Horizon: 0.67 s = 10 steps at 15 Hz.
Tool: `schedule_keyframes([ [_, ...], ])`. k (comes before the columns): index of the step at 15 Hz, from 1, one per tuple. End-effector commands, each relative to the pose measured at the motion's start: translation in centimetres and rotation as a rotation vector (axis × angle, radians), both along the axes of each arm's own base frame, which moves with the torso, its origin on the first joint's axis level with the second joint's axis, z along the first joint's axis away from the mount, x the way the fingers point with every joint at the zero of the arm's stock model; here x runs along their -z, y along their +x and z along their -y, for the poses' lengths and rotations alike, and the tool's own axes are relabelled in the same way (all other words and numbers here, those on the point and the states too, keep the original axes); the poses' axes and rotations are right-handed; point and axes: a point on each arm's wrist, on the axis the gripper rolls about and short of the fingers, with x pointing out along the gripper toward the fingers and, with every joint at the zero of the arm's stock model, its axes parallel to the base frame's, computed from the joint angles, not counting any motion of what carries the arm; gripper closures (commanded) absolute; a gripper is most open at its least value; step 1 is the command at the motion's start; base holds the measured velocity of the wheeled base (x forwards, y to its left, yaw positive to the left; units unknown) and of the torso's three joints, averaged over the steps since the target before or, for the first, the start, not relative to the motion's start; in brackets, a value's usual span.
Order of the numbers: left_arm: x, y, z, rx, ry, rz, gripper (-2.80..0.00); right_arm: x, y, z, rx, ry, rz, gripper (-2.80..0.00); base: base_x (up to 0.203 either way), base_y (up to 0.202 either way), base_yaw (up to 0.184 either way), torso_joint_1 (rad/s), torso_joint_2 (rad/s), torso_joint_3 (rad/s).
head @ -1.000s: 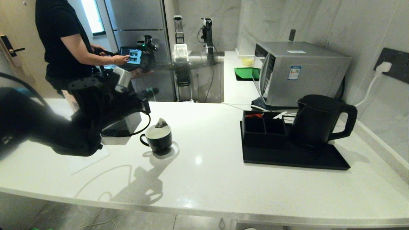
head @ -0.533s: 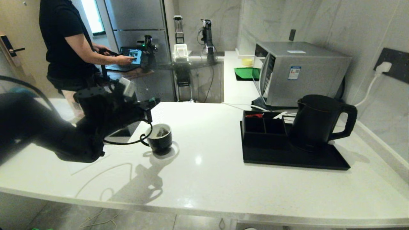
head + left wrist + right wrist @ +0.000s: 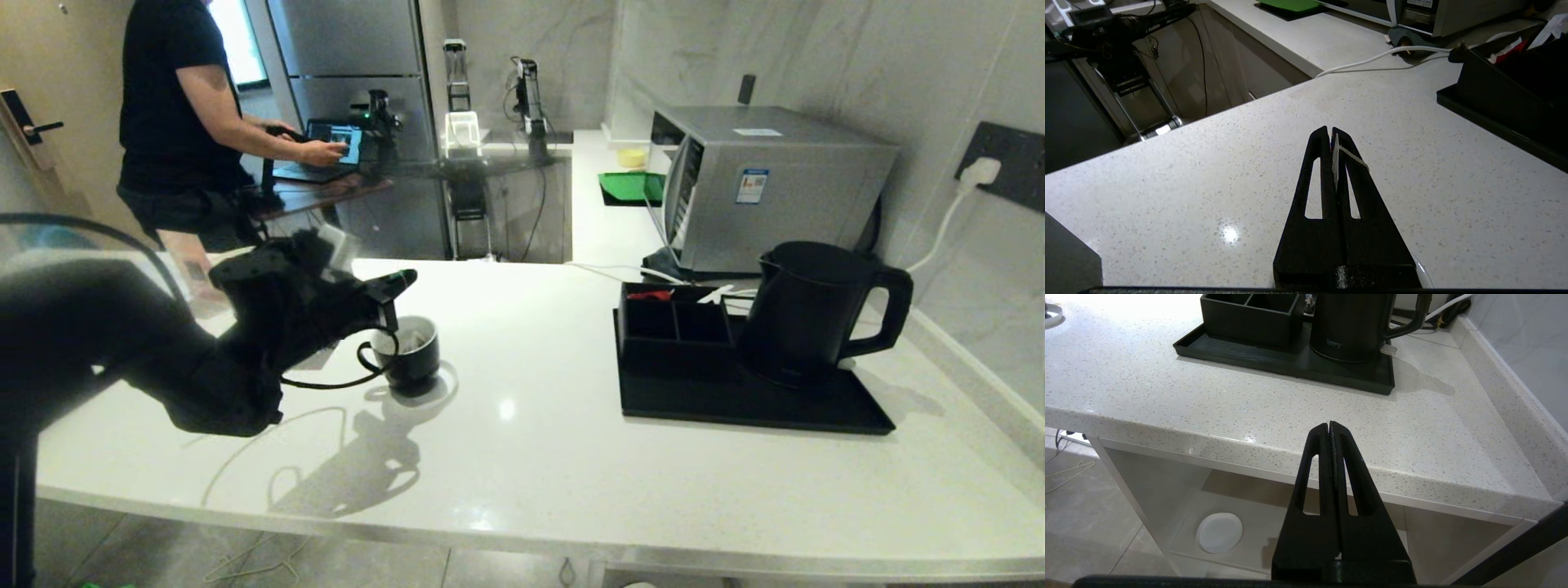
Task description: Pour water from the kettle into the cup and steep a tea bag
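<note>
here, on a white kitchen counter, the tea bag sits down inside the cup, its thin string running up to the left gripper, which hovers just above and to the left of the cup's rim. the gripper's fingers are pressed together and pinch that string, seen as a pale thread between the tips in the left wrist view. the cup's white inside shows a pale surface around the bag, but whether that is water cannot be told from these views.

well apart to the right, the kettle stands upright on a black tray with its lid on and its handle turned away from the cup, beside a divided black box. nothing touches it. the right gripper is parked low in front of the counter edge, fingers closed on nothing, pointing toward the tray.

judging by the layout, the pour appears finished or was skipped, with the kettle back on its tray, and the steeping step is under way: the bag is in the cup and held by its string. what seems left is dipping or resting the bag, then letting go of the string and drawing the arm clear without tipping the cup.

behind the counter a person in a black shirt works at a laptop; a microwave sits against the wall.
</note>
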Motion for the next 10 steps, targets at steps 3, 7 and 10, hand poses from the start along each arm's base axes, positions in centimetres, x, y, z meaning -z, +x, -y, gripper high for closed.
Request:
schedule_keyframes([
  [3,0.5,0.1,0.1,0.004,0.0,-0.008,0.0,0.0,0.0,0.0,0.0,0.0,0.0,0.0,0.0,0.0,0.0,0.0,0.0,0.0],
  [7,-0.9,-0.2,0.0,0.007,-0.004,0.029,0.0,0.0,0.0,0.0,0.0,-0.001,0.0,0.0,0.0,0.0,0.0,0.0,0.0,0.0],
  [10,-2.2,-0.6,0.0,0.007,-0.007,0.056,0.0,0.0,0.0,0.0,-0.001,0.0,0.0,0.0,0.0,0.0,0.0,0.0,0.0,0.0],
])
